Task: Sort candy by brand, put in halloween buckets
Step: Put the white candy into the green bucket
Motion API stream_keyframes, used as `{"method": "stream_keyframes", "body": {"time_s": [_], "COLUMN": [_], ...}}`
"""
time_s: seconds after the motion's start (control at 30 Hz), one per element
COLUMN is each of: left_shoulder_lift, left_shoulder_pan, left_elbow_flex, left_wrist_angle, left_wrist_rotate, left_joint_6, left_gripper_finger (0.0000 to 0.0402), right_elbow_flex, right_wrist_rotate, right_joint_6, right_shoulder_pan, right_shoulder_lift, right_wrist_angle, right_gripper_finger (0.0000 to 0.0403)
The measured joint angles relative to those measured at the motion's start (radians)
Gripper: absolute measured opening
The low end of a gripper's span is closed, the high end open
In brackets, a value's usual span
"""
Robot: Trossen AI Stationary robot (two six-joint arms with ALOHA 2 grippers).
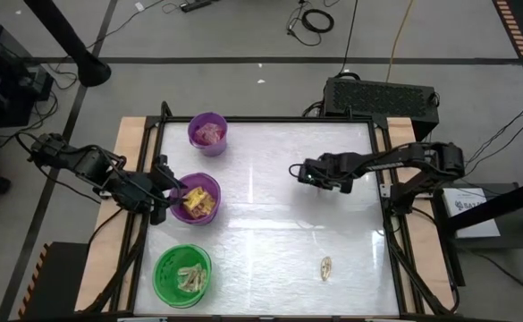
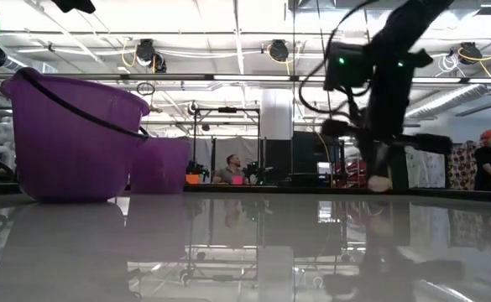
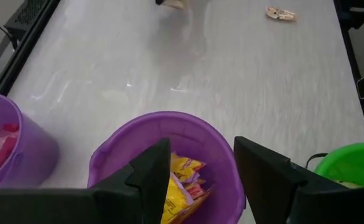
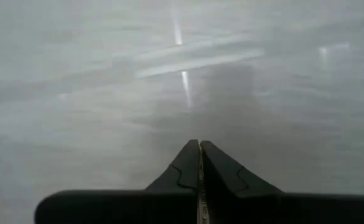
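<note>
One tan candy (image 1: 325, 267) (table's edge) lies well apart from right claw (image 1: 299, 172).

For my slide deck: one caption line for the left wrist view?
Left gripper, fingers open, above the wider purple bucket of yellow packets; one tan candy lies far off.

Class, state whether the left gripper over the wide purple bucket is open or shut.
Open: the left gripper shows a clear gap between its fingers, with yellow packets visible below.
</note>
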Motion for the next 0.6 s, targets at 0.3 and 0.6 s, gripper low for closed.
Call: {"method": "stream_keyframes", "body": {"time_s": [0.3,0.6], "left_shoulder_lift": [0.000,0.001], "left_shoulder_pan": [0.000,0.000], "left_elbow_flex": [0.000,0.000], "left_wrist_angle": [0.000,0.001], "left_wrist_rotate": [0.002,0.000], "left_joint_6": [0.045,0.115], "left_gripper_finger": [0.0185,0.0185], "right_elbow_flex": [0.162,0.422], "right_wrist_rotate": [0.018,0.179], "right_joint_6": [-0.217,-0.511], "right_shoulder_pan": [0.042,0.176], "right_shoulder_lift": [0.005,0.113], "right_wrist_angle": [0.532,0.819], "right_gripper_finger": [0.0002,0.0002]}}
